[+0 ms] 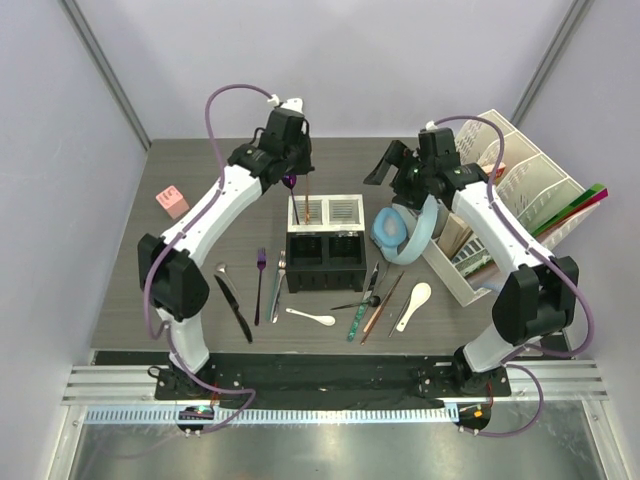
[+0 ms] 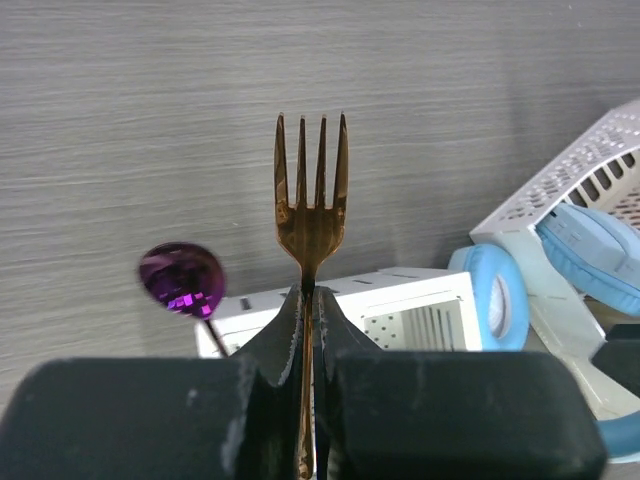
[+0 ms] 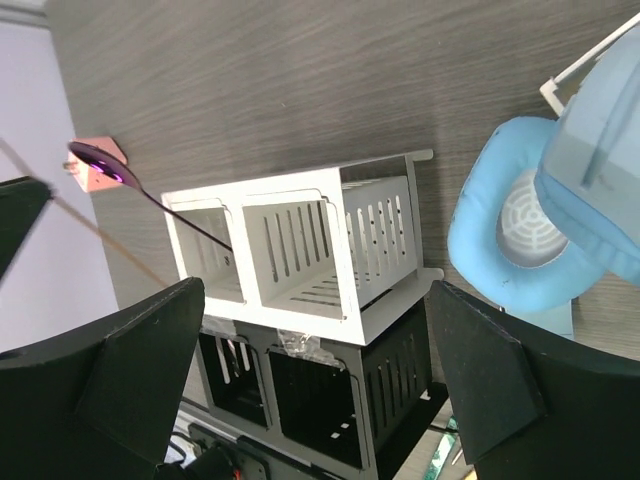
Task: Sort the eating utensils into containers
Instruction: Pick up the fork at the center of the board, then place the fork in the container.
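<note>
Small pink block (image 1: 172, 202) toward the far left of a dark grey wood-grain tabletop (image 1: 340, 165); sits alone, well apart from the rest. On the right, a big white slotted plastic rack (image 1: 520, 190) with perforated walls; stands askew to the table's edge. Pale blue padded over-ear headphones (image 1: 400, 232) touching the rack's left end; rest with one round cushion face-up on the tabletop. Flat green and pink strips (image 1: 580, 203) jutting from the rack's right side.
</note>
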Action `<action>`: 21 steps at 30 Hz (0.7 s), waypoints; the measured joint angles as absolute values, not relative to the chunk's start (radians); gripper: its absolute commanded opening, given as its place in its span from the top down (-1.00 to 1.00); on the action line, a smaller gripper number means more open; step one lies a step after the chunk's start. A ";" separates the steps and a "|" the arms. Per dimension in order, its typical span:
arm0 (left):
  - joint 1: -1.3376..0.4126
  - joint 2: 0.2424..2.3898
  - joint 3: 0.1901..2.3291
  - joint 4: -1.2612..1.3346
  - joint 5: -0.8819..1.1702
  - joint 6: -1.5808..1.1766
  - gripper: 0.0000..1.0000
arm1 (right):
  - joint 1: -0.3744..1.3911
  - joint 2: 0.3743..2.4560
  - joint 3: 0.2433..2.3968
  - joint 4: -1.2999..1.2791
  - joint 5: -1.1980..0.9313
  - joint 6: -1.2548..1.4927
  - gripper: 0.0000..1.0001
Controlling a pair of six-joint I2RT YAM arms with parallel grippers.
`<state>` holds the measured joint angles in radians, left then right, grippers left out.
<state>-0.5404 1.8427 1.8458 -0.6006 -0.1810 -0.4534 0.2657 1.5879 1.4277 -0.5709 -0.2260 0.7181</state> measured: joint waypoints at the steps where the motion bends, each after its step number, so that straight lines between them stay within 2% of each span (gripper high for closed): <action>1: -0.543 1.862 1.861 -0.600 -0.171 -0.455 1.00 | 0.262 1.576 1.428 -0.571 -0.224 0.721 -0.99; 7: -0.550 1.982 1.991 -0.599 -0.136 -0.468 1.00 | 0.228 1.548 1.428 -0.573 -0.231 0.720 -1.00; 21: -0.644 2.093 2.130 -0.558 -0.095 -0.524 1.00 | 0.199 1.558 1.427 -0.636 -0.269 0.692 -0.99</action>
